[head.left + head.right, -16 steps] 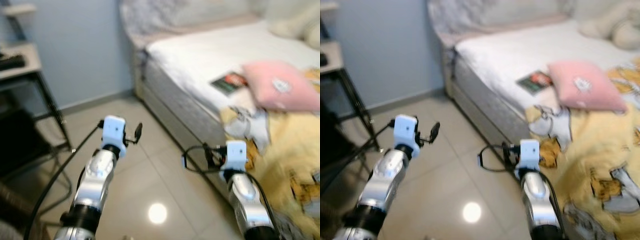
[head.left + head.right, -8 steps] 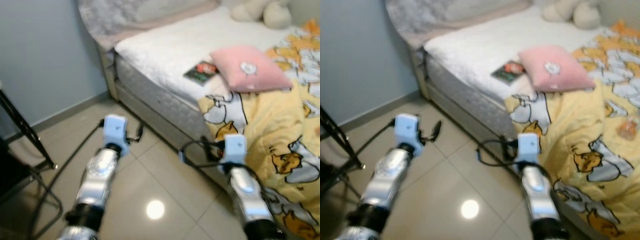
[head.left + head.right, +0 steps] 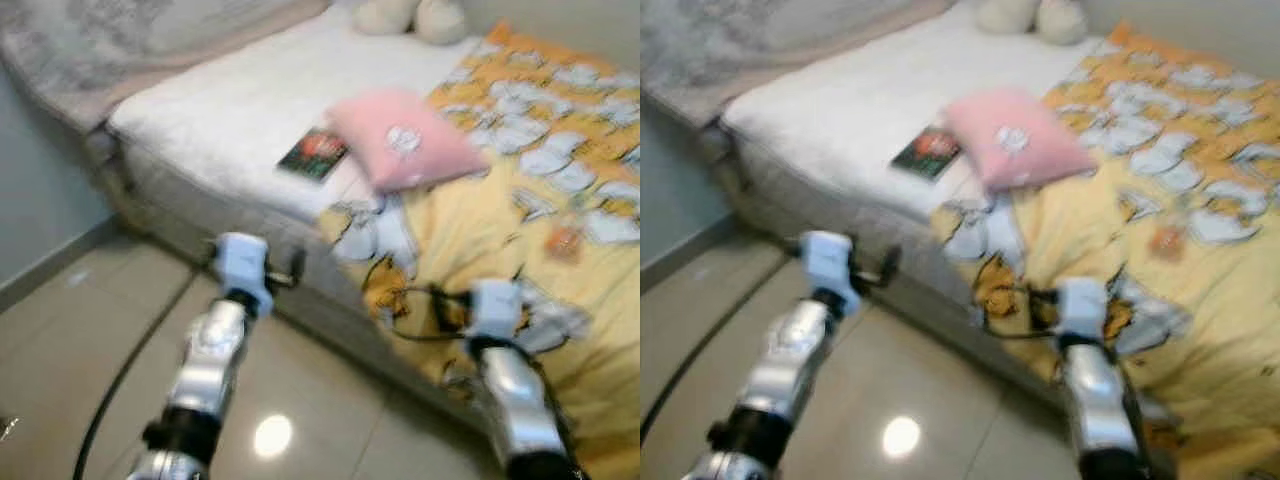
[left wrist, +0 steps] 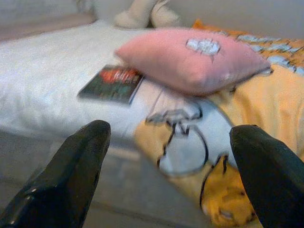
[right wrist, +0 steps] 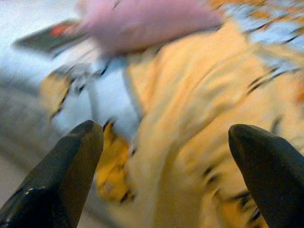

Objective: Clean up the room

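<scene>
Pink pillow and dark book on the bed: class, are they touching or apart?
Cannot tell. In the left wrist view the pink pillow overlaps the dark book at its corner, but blur hides whether it rests on it.

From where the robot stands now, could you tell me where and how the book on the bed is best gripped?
Probably by the edge nearest the bedside. The book lies flat on the white sheet, beside the pink pillow, near the mattress edge, so the open left gripper could slide one finger under that edge from the floor side.
</scene>
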Robot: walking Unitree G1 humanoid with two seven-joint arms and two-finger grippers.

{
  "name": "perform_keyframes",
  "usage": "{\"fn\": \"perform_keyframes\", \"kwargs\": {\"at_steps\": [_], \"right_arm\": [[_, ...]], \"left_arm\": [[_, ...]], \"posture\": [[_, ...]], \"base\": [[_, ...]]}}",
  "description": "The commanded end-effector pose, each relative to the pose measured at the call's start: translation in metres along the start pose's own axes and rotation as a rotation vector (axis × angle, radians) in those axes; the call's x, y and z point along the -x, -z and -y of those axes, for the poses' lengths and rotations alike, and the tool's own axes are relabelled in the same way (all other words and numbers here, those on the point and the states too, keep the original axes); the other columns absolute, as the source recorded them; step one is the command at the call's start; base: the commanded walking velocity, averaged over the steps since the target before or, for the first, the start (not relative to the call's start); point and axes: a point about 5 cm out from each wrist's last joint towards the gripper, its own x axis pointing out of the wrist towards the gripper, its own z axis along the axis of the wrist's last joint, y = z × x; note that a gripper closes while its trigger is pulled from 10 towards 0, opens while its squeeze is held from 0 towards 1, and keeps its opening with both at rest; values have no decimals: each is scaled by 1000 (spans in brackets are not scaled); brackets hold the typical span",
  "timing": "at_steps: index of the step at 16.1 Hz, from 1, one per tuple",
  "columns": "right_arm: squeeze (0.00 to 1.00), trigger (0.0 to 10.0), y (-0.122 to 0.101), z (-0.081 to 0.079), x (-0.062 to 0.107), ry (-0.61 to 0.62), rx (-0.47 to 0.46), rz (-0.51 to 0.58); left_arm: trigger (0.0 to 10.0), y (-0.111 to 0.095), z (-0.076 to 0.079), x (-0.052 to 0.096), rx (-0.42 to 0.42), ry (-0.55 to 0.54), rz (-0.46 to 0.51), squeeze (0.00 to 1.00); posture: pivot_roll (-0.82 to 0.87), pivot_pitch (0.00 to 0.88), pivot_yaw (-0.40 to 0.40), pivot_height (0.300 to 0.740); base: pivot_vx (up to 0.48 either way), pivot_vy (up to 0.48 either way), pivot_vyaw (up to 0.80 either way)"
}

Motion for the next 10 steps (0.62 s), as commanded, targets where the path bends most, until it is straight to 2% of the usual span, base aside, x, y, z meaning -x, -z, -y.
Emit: {"fn": "perform_keyframes", "kwargs": {"at_steps": [1,2,3,4,5,6,7,8,10], "right_arm": [[0,10000,-8,-15,-6,-40,-18,39],[0,10000,-8,-17,-7,-48,-12,37],[0,10000,-10,-18,-7,-51,10,56],[0,10000,-10,-19,-7,-49,26,53],[0,10000,-11,-21,-7,-56,5,51],[0,10000,-13,-24,-7,-68,-33,65],[0,10000,-14,-27,-2,-93,-35,78],[0,10000,-10,-28,1,-111,-19,66],[0,10000,1,-27,5,-123,-2,21]], "left_arm": [[10000,-2,-15,2,-33,-49,5,0],[10000,-1,-17,2,-53,-59,-1,0],[10000,1,-17,1,-39,-57,-10,0],[10000,0,-17,1,20,-52,-2,0],[10000,-1,-19,1,24,-53,4,0],[10000,-2,-21,2,9,-56,6,0],[10000,2,-22,10,5,-44,-5,0],[10000,9,-19,19,-8,-14,-31,0],[10000,19,-19,24,-41,-20,-68,0]], "posture": [[9,0,-12,740],[9,0,-12,740],[8,0,-15,740],[7,0,-14,740],[8,0,-14,740],[6,0,-12,740],[2,0,-10,740],[0,0,-8,740],[0,0,-5,740]], "base": [[480,0,-738],[0,0,-738],[0,0,0],[0,371,0],[0,480,0],[0,480,-788],[0,480,-756],[0,480,-756],[0,480,-759]]}}
